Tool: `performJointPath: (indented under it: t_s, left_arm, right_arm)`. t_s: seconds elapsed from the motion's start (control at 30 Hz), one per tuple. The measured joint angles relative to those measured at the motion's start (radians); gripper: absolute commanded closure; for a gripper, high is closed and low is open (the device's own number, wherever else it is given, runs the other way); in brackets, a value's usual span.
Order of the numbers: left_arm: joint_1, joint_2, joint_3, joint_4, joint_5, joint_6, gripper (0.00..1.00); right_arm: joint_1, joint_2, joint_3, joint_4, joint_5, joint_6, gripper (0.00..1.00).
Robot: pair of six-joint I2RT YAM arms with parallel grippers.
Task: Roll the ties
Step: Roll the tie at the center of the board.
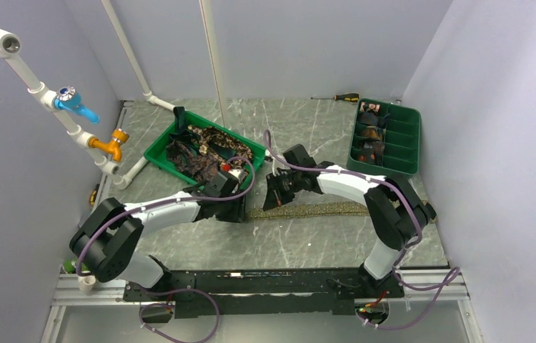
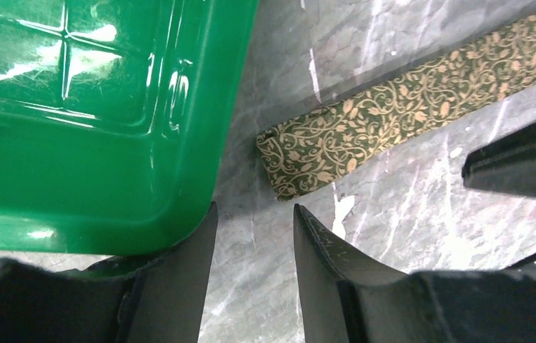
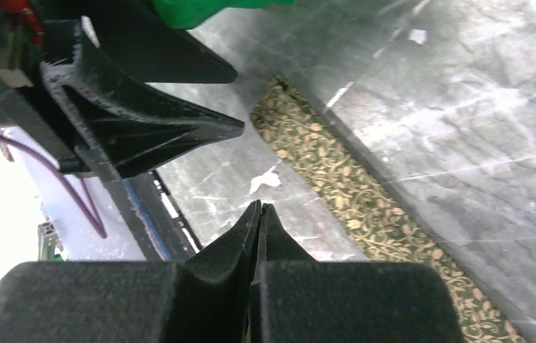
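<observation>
Two arms meet mid-table in the top view. The olive tie [image 1: 308,209] lies flat as a strip running 3 to 9 o'clock. Its narrow end is just beside the left gripper [image 1: 240,209], and the right gripper [image 1: 271,201] hangs over that end. More ties sit piled in the green tray [image 1: 152,152] at 11 o'clock, w/ coils in the divided tray [image 1: 402,158] at 2 o'clock. For room we have bare table toward 6 o'clock, but the green tray crowds the 12 o'clock side.

Left wrist view: the fingers [image 2: 322,264] stand part-open w/ nothing between them. The tie end lies at 1 o'clock of the gap, apart from both. The tray corner sits v. close to the 9 o'clock finger. We'd move onto the end and pinch it square so the 1st turn starts straight, w/o nudging the tray.

Right wrist view: the jaws are pressed together and empty, tips over bare table just beside the tie's edge. We'd pin the strip w/ them while the left rolls toward 3 o'clock.
</observation>
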Motion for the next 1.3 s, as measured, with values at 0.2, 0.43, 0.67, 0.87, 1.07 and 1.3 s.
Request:
performJointPath:
  t_s: [0.2, 0.43, 0.67, 0.87, 1.07, 1.3]
  left_arm:
    - [0.0, 0.042, 0.015, 0.027, 0.011, -0.006, 0.47]
    - [0.0, 0.048, 0.015, 0.047, 0.044, -0.012, 0.54]
    - [0.0, 0.069, 0.018, 0.073, 0.08, -0.022, 0.94]
    - [-0.032, 0.049, 0.082, 0.077, 0.091, -0.015, 1.0]
    - [-0.052, 0.032, 0.145, 0.08, 0.095, -0.007, 1.0]
    - [-0.056, 0.105, 0.21, 0.13, 0.153, 0.0, 1.0]
  right_arm:
    - [-0.009, 0.088, 0.0, -0.004, 0.081, -0.035, 1.0]
    - [-0.014, 0.149, 0.008, -0.01, 0.082, -0.051, 1.0]
    - [-0.015, 0.15, 0.008, -0.01, 0.076, -0.055, 1.0]
    - [-0.015, 0.15, 0.008, -0.01, 0.076, -0.055, 1.0]
    - [-0.025, 0.142, 0.009, -0.019, 0.077, -0.056, 0.99]
    - [-0.227, 0.031, 0.01, -0.151, 0.049, -0.103, 0.83]
